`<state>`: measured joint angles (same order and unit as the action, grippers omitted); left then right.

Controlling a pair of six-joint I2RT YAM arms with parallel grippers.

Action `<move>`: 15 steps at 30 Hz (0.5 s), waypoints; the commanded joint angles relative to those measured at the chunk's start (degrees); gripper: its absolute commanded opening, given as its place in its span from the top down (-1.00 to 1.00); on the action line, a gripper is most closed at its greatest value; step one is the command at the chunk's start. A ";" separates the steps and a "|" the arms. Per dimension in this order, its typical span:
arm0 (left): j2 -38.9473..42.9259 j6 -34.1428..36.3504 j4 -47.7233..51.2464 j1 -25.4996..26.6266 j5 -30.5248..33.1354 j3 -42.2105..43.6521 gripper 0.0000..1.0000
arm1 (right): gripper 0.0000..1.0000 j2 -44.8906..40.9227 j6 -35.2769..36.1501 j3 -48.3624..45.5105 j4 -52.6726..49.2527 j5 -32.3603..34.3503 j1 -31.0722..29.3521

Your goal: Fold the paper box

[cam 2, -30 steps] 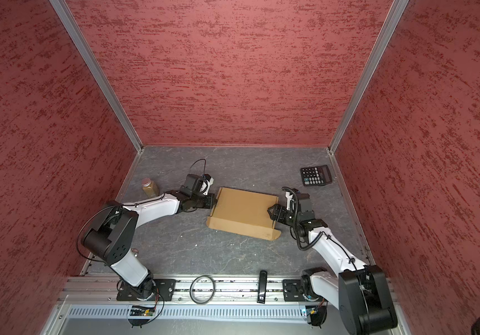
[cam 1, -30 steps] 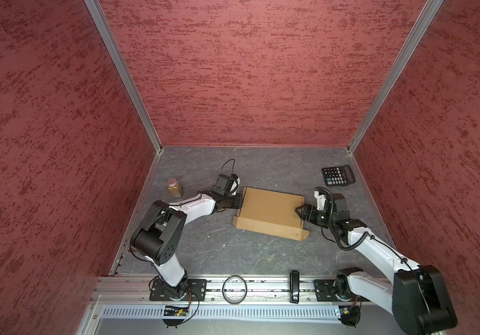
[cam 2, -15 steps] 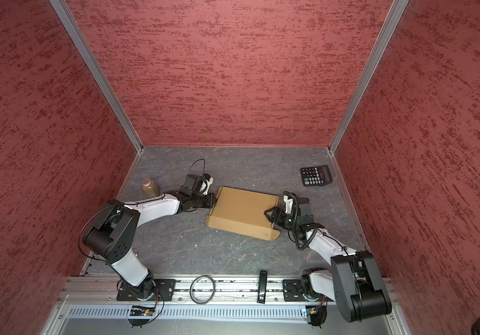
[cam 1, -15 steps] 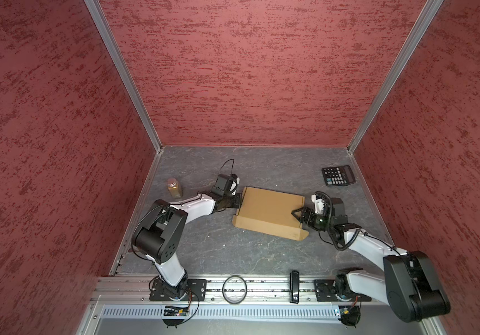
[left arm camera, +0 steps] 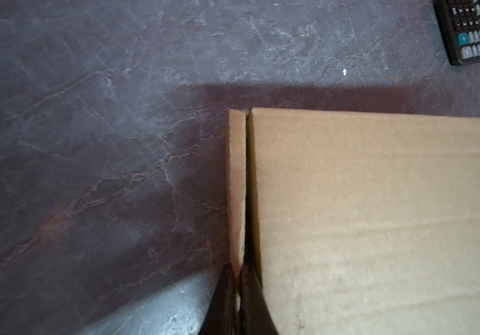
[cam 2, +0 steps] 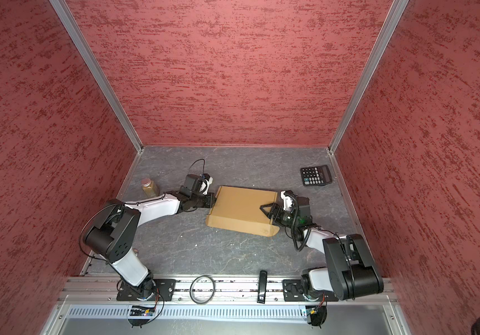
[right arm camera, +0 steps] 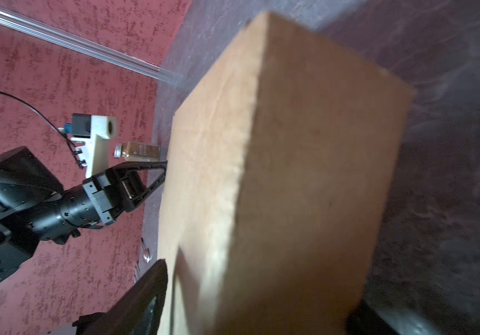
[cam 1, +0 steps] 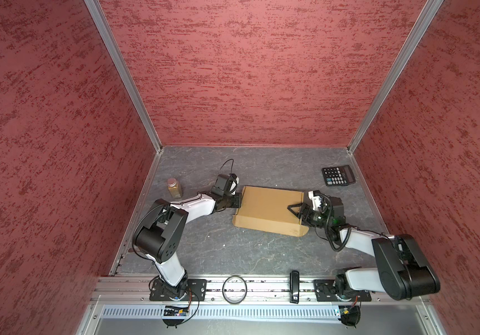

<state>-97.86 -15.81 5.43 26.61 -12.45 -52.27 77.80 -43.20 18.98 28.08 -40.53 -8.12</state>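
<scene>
The paper box [cam 1: 267,210] lay lengthwise between both arms, left gripper [left arm camera: 237,287] pinching its near side wall, right gripper [cam 1: 296,212] spread astride the opposite end.

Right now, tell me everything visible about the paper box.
The paper box is plain brown corrugated cardboard, folded into a shallow rectangular mailer, lid down, lying slightly skewed on the table. A rounded tab sticks out at its near right corner. The left tool is shut on its thin left side wall. The right tool stands open astride the right end, one finger over the lid; contact unclear.
</scene>
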 commanded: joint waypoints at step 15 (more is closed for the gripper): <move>-1.39 0.12 1.97 -0.02 1.73 2.07 0.80 | -0.54 -1.77 -8.18 0.80 8.56 -4.96 0.05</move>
<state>-98.37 -15.86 5.04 26.57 -11.46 -52.07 77.41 -49.21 18.94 36.58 -45.17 -8.12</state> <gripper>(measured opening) 0.098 0.774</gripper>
